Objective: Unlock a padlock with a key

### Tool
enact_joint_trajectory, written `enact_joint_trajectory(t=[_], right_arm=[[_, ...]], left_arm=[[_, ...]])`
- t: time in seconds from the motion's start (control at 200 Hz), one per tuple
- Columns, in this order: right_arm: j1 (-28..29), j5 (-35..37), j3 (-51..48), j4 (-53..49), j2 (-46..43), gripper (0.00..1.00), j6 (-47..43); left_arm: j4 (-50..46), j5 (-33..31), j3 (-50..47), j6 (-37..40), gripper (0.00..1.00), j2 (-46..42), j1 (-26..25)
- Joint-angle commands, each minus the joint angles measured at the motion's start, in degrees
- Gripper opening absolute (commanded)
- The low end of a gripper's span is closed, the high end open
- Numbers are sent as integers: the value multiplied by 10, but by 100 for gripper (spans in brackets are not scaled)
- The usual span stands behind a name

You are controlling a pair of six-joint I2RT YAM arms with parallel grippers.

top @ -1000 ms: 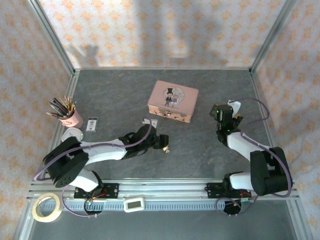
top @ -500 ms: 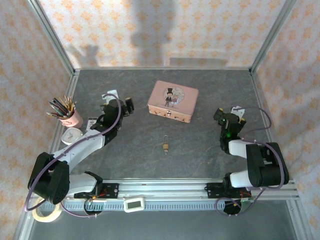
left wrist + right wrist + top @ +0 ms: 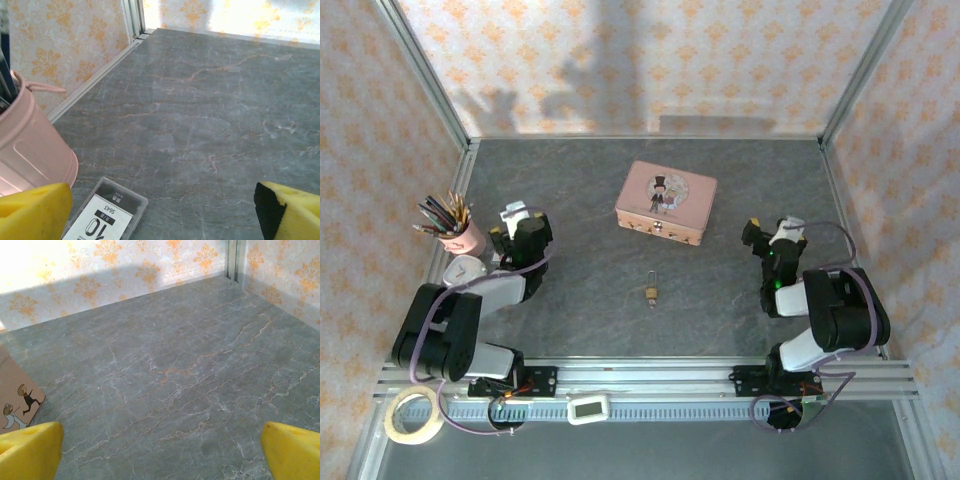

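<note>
- The padlock (image 3: 651,292) lies flat on the worktop (image 3: 570,190), about midway between the left and right edges and nearer to the near edge than to the far one
- Its brass body is toward the near edge and the thin shackle points to the far edge; it is too small to tell whether the shackle is closed or whether a key sits in it
- Both grippers are well apart from the padlock, one on each side
- The pink tin (image 3: 666,203) lies toward the far edge from the padlock, near it but not touching, with the picture lid up
- The left gripper (image 3: 520,228) is by the left edge, its arm folded back, just beside the pink cup (image 3: 465,237) full of pencils (image 3: 445,212)
- In the left wrist view its yellow fingers (image 3: 35,212) stand wide apart and hold nothing; under them a card (image 3: 107,217) with the number 10 lies flat just beside the cup
- The right gripper (image 3: 775,235) is near the right edge, its arm also folded back
- In the right wrist view its yellow fingers (image 3: 30,450) are spread wide over bare worktop and hold nothing
- A tape roll (image 3: 415,415) lies outside the near left corner, and a small white device (image 3: 588,408) sits by the rail (image 3: 650,375) along the near edge
</note>
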Motion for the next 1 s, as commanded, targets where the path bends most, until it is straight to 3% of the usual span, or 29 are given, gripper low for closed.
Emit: enact_joint_trajectory(t=[0.0, 0.105, 0.18, 0.275, 0.355, 0.425, 0.996], right_arm=[[-4, -6, 3, 48, -3, 100, -11], [-4, -6, 1, 54, -3, 100, -11], [-4, -6, 0, 54, -3, 100, -12], [-4, -6, 0, 56, -3, 100, -13], [-4, -7, -1, 56, -3, 100, -12], [-4, -6, 0, 56, -2, 100, -12], [-2, -6, -1, 56, -3, 100, -14]], left_arm=[[131, 12, -21, 51, 96, 22, 9], [296, 56, -74, 100, 96, 29, 16], [351, 121, -103, 77, 96, 43, 49], [494, 175, -150, 60, 96, 90, 85], [423, 201, -138, 57, 97, 68, 88], [454, 209, -139, 67, 97, 84, 88], [436, 206, -134, 66, 96, 80, 88]])
